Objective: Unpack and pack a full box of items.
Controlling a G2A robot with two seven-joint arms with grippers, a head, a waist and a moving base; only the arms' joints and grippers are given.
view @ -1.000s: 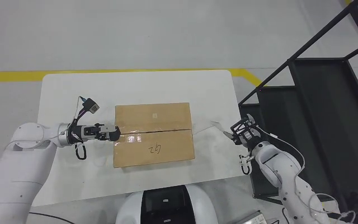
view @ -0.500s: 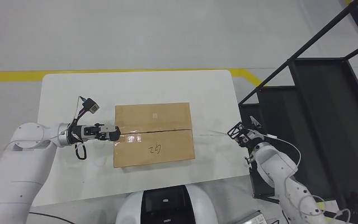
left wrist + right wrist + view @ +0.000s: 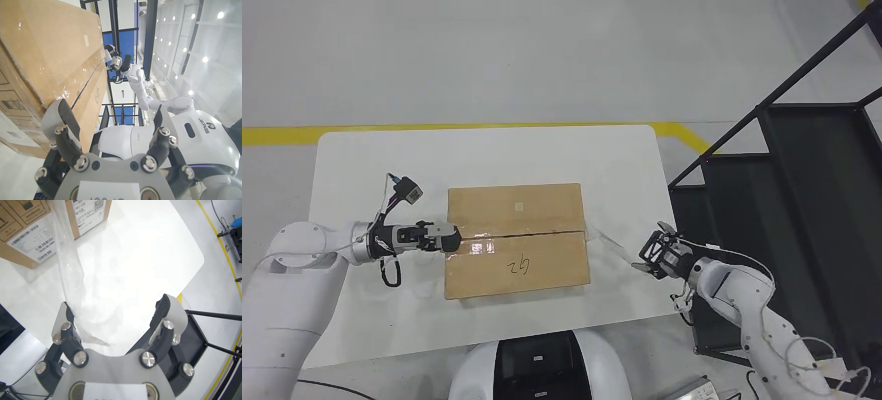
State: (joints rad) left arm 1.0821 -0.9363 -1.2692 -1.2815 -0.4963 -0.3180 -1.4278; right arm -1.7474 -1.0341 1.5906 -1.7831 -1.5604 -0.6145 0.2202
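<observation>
1. Since half a second ago our right pincer [image 3: 650,256] has drawn nearer and now stands spread wide, the clear tape strip [image 3: 66,275] stuck to one finger [image 3: 65,313].
2. Our left pincer [image 3: 449,238] gapes wide at the left edge of the cardboard box [image 3: 517,235], mid-worktop [image 3: 492,160].

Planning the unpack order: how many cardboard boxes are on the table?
1. The cardboard box lies in the middle of the table, left gripper at one end, right gripper beyond the other. None seems hidden.
</observation>
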